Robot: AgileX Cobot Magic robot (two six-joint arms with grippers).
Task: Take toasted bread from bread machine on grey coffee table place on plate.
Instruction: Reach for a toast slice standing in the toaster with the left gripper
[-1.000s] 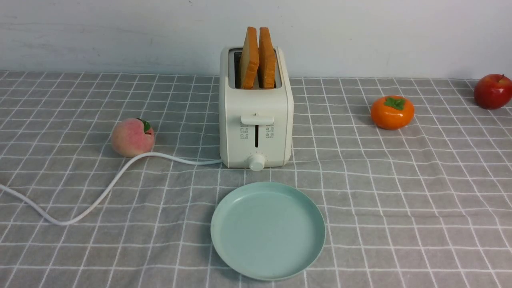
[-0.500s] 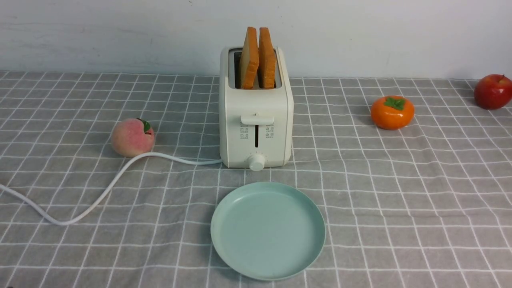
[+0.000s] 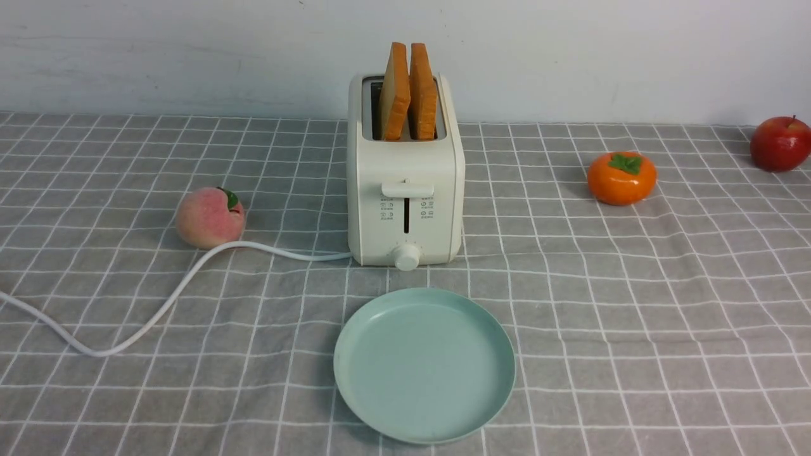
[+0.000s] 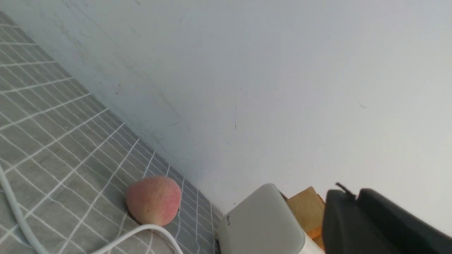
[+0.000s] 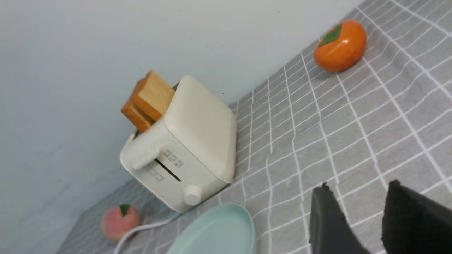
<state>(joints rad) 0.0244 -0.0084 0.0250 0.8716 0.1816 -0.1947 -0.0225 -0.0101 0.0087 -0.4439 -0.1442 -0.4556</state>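
On the grey checked table (image 3: pixel 633 304), the left jaws, nearly shut, sit well short of a peach (image 3: pixel 210 217), while the toasted bread (image 3: pixel 396 95) stands upright in the bread machine (image 3: pixel 405 171), with the plate (image 3: pixel 424 364) nearer the spread right jaws.

Tiny printed icons (image 3: pixel 386 210) with captions stand on the toaster (image 3: pixel 405 171) front, too small to read.
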